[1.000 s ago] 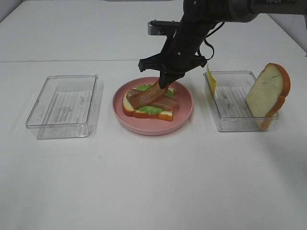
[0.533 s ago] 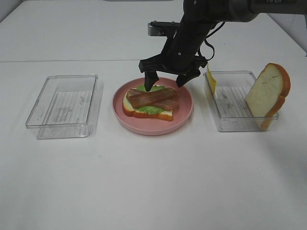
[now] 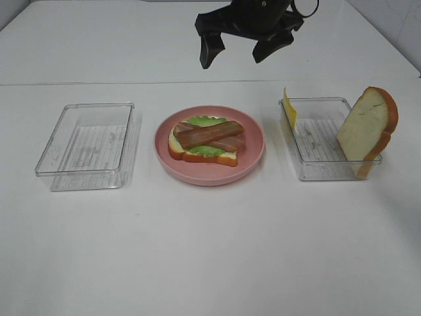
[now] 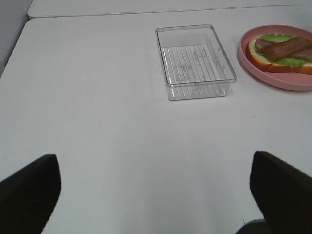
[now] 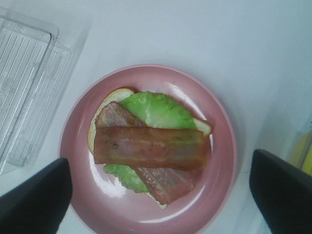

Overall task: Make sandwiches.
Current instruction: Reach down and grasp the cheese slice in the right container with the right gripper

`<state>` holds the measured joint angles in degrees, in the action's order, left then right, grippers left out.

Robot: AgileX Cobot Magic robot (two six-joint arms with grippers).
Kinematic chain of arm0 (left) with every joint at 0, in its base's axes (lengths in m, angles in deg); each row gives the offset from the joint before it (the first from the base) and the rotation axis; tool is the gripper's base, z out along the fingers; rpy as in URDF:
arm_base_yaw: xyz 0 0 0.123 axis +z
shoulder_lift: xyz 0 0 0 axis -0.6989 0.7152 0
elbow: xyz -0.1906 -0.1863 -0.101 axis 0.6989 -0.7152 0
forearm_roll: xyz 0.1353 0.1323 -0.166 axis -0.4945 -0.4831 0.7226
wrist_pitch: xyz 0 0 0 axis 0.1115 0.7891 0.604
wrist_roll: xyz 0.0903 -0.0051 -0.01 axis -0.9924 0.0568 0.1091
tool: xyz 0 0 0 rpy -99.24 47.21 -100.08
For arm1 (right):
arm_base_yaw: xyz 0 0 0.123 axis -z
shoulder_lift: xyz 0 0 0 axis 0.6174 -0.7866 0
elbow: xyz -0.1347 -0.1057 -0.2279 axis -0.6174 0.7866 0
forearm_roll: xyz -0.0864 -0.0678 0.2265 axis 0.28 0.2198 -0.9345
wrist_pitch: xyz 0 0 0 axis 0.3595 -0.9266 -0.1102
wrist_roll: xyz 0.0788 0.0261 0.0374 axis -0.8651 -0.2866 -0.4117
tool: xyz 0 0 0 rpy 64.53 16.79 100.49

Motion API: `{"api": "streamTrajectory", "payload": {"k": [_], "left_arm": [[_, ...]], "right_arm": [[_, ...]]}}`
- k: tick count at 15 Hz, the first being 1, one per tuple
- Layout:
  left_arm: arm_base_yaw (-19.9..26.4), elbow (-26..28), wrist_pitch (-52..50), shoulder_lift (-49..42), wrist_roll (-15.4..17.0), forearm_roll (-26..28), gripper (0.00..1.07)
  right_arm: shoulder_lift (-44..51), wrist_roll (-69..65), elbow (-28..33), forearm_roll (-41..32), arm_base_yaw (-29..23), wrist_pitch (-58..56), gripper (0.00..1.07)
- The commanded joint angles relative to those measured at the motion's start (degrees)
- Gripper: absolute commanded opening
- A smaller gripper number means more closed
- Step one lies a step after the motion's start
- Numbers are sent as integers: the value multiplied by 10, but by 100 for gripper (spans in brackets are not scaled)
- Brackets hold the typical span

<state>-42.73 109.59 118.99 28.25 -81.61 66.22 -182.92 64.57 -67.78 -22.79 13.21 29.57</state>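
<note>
Letting go of the bacon and lifting clear with the right gripper [image 3: 233,58].

Hangs now high above the pink plate [image 3: 212,179], jaws spread wide with nothing between them, where a second ago was clamped on a bacon strip [image 3: 209,133] low over the stack. Leaves that strip lying flat across the other one, on lettuce [image 3: 204,121] and a bottom slice, mid-plate: a sandwich [image 3: 205,142] half built. Waits with the left gripper [image 4: 155,195] well off to the side, likewise apart and empty, short of the clear left tray [image 3: 82,172]. Points next, most likely, to the right tray [image 3: 329,172]: first the cheese slice [image 3: 289,109] leaning at its plate-side end, then the bread slice [image 3: 368,128] propped at the far end.
</note>
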Motion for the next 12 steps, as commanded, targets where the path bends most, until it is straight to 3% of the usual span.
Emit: {"api": "streamTrajectory", "payload": {"k": [1, 5, 9, 12], "left_arm": [[-1, -2, -2, -12, 3, 6, 98], [-1, -2, -2, -12, 3, 6, 98], [-1, -2, -2, -12, 3, 6, 98], [-1, -2, -2, -12, 3, 6, 98]], "right_arm": [[-6, -26, -42, 34, 14, -55, 94], [-76, -34, -123, 33, 84, -158, 94], [-131, -44, -146, -9, 131, -160, 93], [-149, -45, -146, -26, 137, -155, 93]]}}
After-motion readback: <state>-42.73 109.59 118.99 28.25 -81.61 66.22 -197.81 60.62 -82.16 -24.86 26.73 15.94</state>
